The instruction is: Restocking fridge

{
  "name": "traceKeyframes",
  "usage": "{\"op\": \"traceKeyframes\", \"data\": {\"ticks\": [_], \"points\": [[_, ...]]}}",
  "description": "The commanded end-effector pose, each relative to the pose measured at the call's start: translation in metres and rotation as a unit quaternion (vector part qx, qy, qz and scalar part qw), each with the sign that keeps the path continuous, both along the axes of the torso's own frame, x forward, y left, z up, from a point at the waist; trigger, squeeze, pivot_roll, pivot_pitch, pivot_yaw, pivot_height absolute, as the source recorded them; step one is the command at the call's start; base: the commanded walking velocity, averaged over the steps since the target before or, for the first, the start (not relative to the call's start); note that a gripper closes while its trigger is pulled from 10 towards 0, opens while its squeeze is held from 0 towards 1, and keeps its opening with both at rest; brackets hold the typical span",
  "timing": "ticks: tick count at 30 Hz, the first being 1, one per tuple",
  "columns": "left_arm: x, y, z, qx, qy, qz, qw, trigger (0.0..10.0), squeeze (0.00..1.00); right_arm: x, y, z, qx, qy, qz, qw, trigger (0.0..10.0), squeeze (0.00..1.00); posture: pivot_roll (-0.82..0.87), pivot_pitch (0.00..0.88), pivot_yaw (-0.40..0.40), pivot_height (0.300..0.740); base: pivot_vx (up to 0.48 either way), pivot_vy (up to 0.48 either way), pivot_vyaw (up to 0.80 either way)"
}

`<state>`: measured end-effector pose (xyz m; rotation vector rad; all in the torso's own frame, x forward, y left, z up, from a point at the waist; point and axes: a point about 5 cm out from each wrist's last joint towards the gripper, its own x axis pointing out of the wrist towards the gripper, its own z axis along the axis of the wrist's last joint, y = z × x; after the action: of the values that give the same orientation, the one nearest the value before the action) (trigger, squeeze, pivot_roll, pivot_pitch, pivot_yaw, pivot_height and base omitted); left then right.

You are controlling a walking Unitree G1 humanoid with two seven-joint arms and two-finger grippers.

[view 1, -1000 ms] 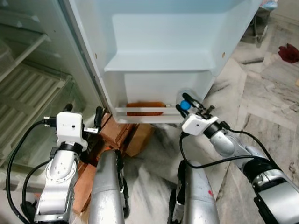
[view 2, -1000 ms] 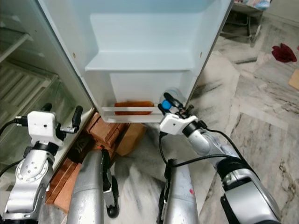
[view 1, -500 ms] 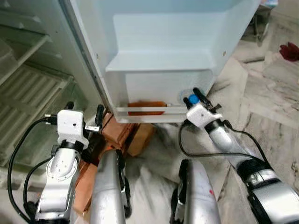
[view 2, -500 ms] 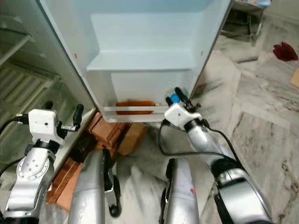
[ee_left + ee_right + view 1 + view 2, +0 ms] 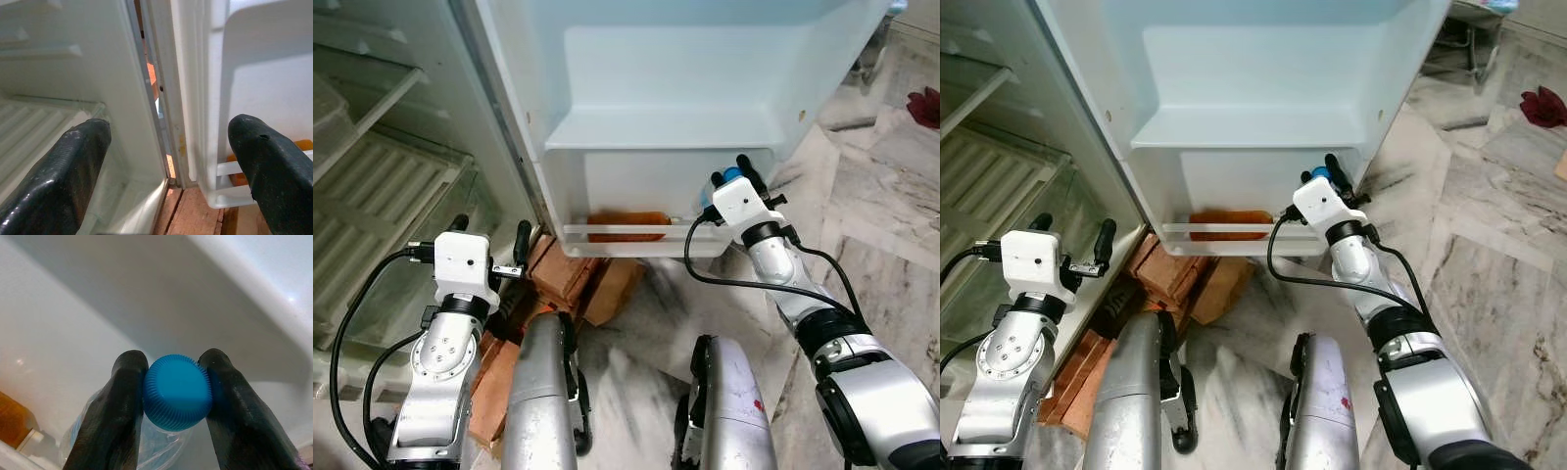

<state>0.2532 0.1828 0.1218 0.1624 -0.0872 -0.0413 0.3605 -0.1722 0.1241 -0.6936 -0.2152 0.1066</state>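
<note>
Blue-capped bottle (image 5: pixel 177 392) sits pinched at the cap by the right claw (image 5: pixel 732 180), leaning in the door bin (image 5: pixel 636 240), beside an orange item (image 5: pixel 626 224). Left claw (image 5: pixel 487 235) idles open, farther off.

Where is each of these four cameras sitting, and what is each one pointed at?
Left eye view: on the head, looking down at the open fridge door; both silver arms show.
Right eye view: its twin beside it, showing the same scene.
Left wrist view: on the left arm, looking along the open left gripper at the door's hinge edge.
Right wrist view: on the right arm, looking along the right gripper clamped on a bottle's blue cap.
Shared: the cap appears in the eye views too, and the orange item in the lower door bin.
</note>
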Motion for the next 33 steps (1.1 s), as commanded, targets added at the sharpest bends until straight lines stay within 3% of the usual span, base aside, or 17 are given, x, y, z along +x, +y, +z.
{"op": "traceKeyframes", "data": {"ticks": [1, 4, 9, 17, 18, 19, 20, 33], "points": [[-0.002, 0.001, -0.004, 0.002, 0.007, 0.008, 1.0, 10.0, 0.0, -0.003, -0.023, -0.003, 0.014, 0.007, -0.052, 0.999, 10.0, 0.0, 0.12, 0.206, -0.019, 0.575, 0.0, 0.0, 0.0], [-0.001, 0.001, -0.004, 0.002, 0.007, 0.007, 1.0, 10.0, 0.0, -0.008, -0.022, -0.014, 0.009, 0.025, -0.055, 0.998, 10.0, 0.0, 0.12, 0.204, -0.018, 0.575, 0.0, 0.0, 0.0], [0.0, 0.0, -0.004, 0.001, 0.007, 0.004, 1.0, 10.0, 0.0, -0.018, -0.034, -0.042, 0.013, 0.09, -0.119, 0.989, 10.0, 0.0, 0.12, 0.203, -0.017, 0.575, 0.0, 0.0, 0.0], [0.001, -0.001, -0.004, 0.0, 0.007, 0.003, 1.0, 10.0, 0.0, -0.018, -0.04, -0.046, 0.009, 0.115, -0.147, 0.982, 10.0, 0.0, 0.11, 0.2, -0.014, 0.575, 0.0, 0.0, 0.0], [0.001, -0.002, -0.004, -0.001, 0.008, 0.002, 1.0, 10.0, 0.0, -0.016, -0.042, -0.045, 0.017, 0.123, -0.157, 0.98, 10.0, 0.65, 0.11, 0.197, -0.021, 0.575, 0.0, 0.0, 0.0], [0.001, -0.002, -0.004, -0.001, 0.008, 0.002, 1.0, 10.0, 0.0, -0.016, -0.042, -0.045, 0.017, 0.123, -0.157, 0.98, 10.0, 0.65, 0.11, 0.197, -0.021, 0.575, 0.0, 0.0, 0.0], [0.002, -0.003, -0.005, -0.001, 0.008, 0.003, 1.0, 10.0, 0.0, -0.015, -0.043, -0.042, 0.016, 0.121, -0.161, 0.979, 10.0, 1.0, 0.11, 0.196, -0.027, 0.575, 0.0, 0.0, 0.0], [0.002, -0.002, -0.007, -0.004, 0.011, 0.009, 1.0, 10.0, 0.0, -0.008, -0.033, -0.027, -0.024, 0.079, -0.148, 0.986, 10.0, 1.0, 0.11, 0.192, -0.03, 0.575, 0.0, 0.0, 0.0]]}}
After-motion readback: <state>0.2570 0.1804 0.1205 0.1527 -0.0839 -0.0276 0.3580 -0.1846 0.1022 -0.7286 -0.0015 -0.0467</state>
